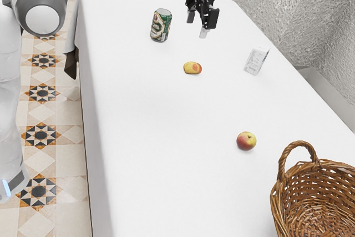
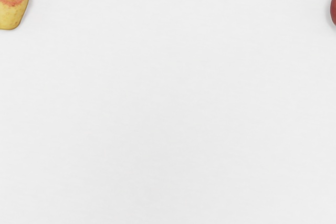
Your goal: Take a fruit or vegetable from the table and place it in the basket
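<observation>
Patterned floor tiles (image 1: pixel 41 136) and a rough grey wall (image 1: pixel 294 15) bordered a white-draped bench (image 1: pixel 155 131). Two fruits lay there: one mango (image 1: pixel 192 68), long axis running across the exterior view, blushed end toward its right; and one apple (image 1: pixel 246 141), near one wicker basket (image 1: pixel 279 206). The exterior view included one can (image 1: pixel 161 25) and one carton (image 1: pixel 257 60); the wrist view detailed the mango's mottled skin. The pincer (image 1: pixel 199 25) hung with fingers apart.

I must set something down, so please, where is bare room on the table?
The table is bare between the yellowish fruit and the apple, and from the apple toward the exterior view's left. It is tighter between apple and basket, and among can, yellowish fruit and gripper.
</observation>
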Robot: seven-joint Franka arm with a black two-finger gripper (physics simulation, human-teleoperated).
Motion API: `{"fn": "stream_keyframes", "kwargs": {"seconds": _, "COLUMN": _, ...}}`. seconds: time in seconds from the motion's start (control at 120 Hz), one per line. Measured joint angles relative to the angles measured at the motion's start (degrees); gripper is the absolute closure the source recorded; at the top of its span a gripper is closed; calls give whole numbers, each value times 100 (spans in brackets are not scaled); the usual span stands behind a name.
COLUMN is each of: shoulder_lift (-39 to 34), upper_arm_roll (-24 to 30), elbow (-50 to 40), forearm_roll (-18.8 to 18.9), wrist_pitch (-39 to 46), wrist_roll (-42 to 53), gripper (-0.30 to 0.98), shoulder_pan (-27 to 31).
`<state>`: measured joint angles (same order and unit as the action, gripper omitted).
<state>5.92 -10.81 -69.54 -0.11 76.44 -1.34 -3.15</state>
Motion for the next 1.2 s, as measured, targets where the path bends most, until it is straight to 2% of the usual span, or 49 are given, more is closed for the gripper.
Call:
{"fn": "stream_keyframes", "kwargs": {"seconds": 0.183, "shoulder_lift": -27, "upper_arm_roll": -3, "elbow": 46, "forearm_roll": -8, "wrist_pitch": -17, "wrist_roll": -4, "gripper": 0, "shoulder_pan": -3}}
{"fn": "stream_keyframes", "kwargs": {"seconds": 0.3, "shoulder_lift": -478, "upper_arm_roll": -22, "elbow": 799, "forearm_roll": -20, "wrist_pitch": -172, "wrist_roll": -6, "gripper": 0, "shoulder_pan": -51}}
{"fn": "stream_keyframes", "kwargs": {"seconds": 0.45, "shoulder_lift": -350, "upper_arm_roll": -688, "elbow": 867, "forearm_roll": -23, "wrist_pitch": -163, "wrist_roll": -15, "gripper": 0, "shoulder_pan": -478}}
{"fn": "stream_keyframes", "kwargs": {"seconds": 0.525, "shoulder_lift": 171, "upper_arm_roll": -806, "elbow": 858, "forearm_roll": -100, "wrist_pitch": 45, "wrist_roll": -18, "gripper": 0, "shoulder_pan": -20}}
{"fn": "stream_keyframes", "kwargs": {"seconds": 0.6, "shoulder_lift": 796, "upper_arm_roll": -835, "elbow": 852, "forearm_roll": -525, "wrist_pitch": 256, "wrist_roll": 21, "gripper": 0, "shoulder_pan": 932}}
{"fn": "stream_keyframes", "kwargs": {"seconds": 0.667, "shoulder_lift": 1190, "upper_arm_roll": -849, "elbow": 850, "forearm_roll": -779, "wrist_pitch": 524, "wrist_roll": 151, "gripper": 0, "shoulder_pan": 1310}}
{"fn": "stream_keyframes", "kwargs": {"seconds": 0.792, "shoulder_lift": 1624, "upper_arm_roll": -854, "elbow": 849, "forearm_roll": -958, "wrist_pitch": 900, "wrist_roll": 393, "gripper": 0, "shoulder_pan": 1477}}
{"fn": "stream_keyframes", "kwargs": {"seconds": 0.983, "shoulder_lift": 1839, "upper_arm_roll": -805, "elbow": 838, "forearm_roll": -1022, "wrist_pitch": 1339, "wrist_roll": 871, "gripper": 0, "shoulder_pan": 1513}}
{"fn": "stream_keyframes", "kwargs": {"seconds": 1.2, "shoulder_lift": 1877, "upper_arm_roll": -824, "elbow": 72, "forearm_roll": -940, "wrist_pitch": 1938, "wrist_roll": 1417, "gripper": 0, "shoulder_pan": 1486}}
